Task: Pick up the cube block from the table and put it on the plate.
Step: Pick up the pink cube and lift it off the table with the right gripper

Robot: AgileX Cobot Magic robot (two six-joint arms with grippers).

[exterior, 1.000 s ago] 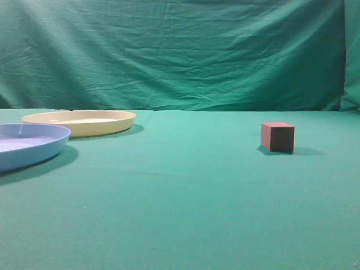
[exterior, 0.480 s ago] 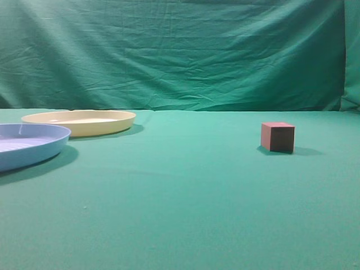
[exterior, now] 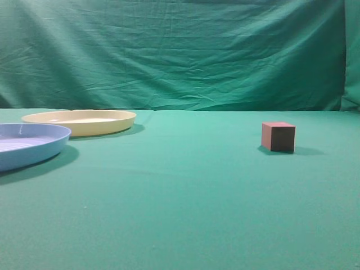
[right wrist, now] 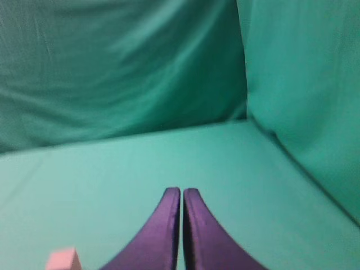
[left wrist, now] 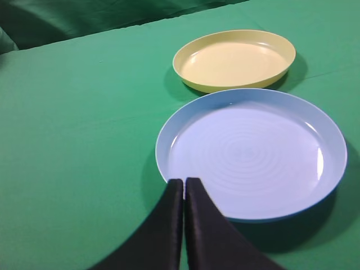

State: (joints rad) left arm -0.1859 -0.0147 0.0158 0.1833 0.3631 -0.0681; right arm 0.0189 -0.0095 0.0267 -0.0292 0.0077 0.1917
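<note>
Between the right gripper's point(right wrist: 181, 194) fingers point(right wrist: 169, 219) no gap shows; they are pressed together and hold nothing, hanging above the table point(right wrist: 140, 169). Low and to the left of those fingertips sits the cube block point(right wrist: 62, 260), apart from them and untouched. Over on the other side, the left gripper point(left wrist: 184, 184) is likewise pressed together and empty, its tips over the near rim of the blue plate point(left wrist: 253, 152); beyond that, farther from the fingers, lies the yellow plate point(left wrist: 234, 59), bare. Across the last second nothing has shifted in the exterior view: block point(exterior: 278, 136) and yellow plate point(exterior: 79, 122) sit where they were, well apart. My reading: the pick has not begun, and the right fingers must spread first.
</note>
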